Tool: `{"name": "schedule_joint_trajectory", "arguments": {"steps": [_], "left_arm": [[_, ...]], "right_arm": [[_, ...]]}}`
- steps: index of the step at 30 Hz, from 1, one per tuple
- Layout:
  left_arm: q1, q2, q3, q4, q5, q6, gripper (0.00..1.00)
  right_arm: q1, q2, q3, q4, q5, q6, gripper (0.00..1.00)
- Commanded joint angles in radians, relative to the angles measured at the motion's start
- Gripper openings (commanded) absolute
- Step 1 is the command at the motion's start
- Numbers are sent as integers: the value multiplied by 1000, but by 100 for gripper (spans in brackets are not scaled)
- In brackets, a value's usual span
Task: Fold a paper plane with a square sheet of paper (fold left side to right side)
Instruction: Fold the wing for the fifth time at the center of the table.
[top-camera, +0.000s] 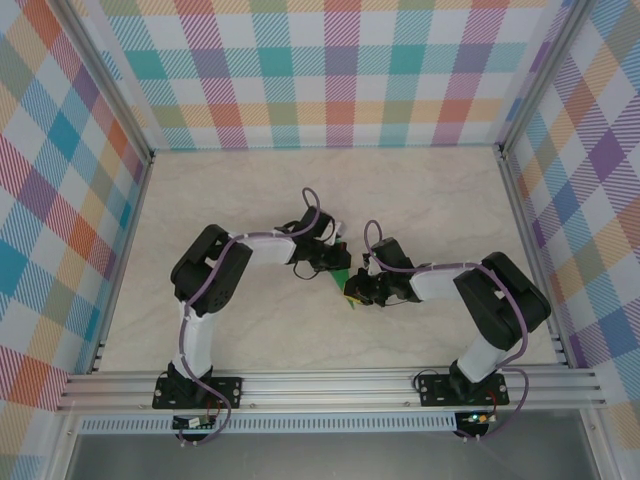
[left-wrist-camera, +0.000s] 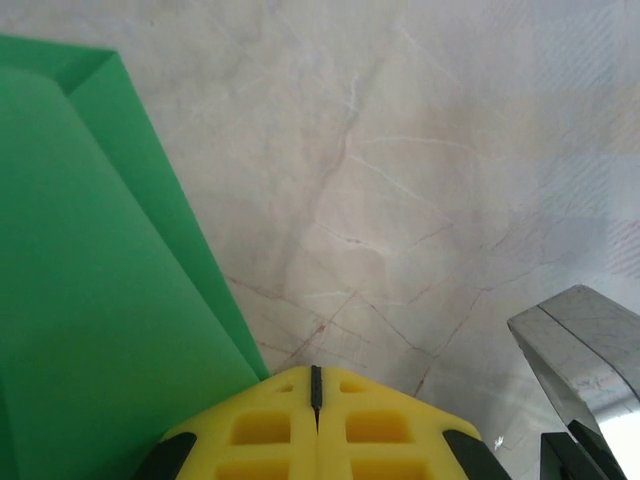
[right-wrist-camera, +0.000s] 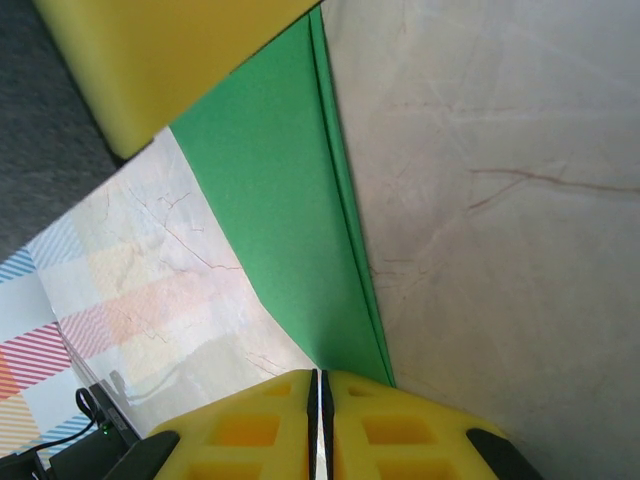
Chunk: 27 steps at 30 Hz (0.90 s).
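At the middle of the table (top-camera: 300, 190) lies a narrow, folded strip of green paper (top-camera: 350, 288). Left pincer (left-wrist-camera: 316, 375) clenched beside it; right pincer (right-wrist-camera: 318, 378) clenched at its end — grasp unclear. Probably mid-fold — next, flatten the crease squarely.

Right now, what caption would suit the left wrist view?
Left pincer, shut, beside folded green paper on a marbled tabletop.

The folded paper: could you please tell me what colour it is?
The folded paper is plain bright green, best seen in the right wrist view.
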Motion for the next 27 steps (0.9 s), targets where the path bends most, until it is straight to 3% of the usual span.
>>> {"name": "schedule_joint_trajectory", "arguments": {"steps": [1, 14, 27], "left_arm": [[19, 52, 30, -40, -68, 55, 0], [93, 121, 214, -203, -102, 163, 0], [178, 217, 503, -364, -51, 202, 0]], "right_arm": [[-1, 26, -39, -184, 98, -24, 13], [-2, 20, -48, -209, 101, -29, 13], [-1, 21, -56, -185, 88, -21, 13]]}}
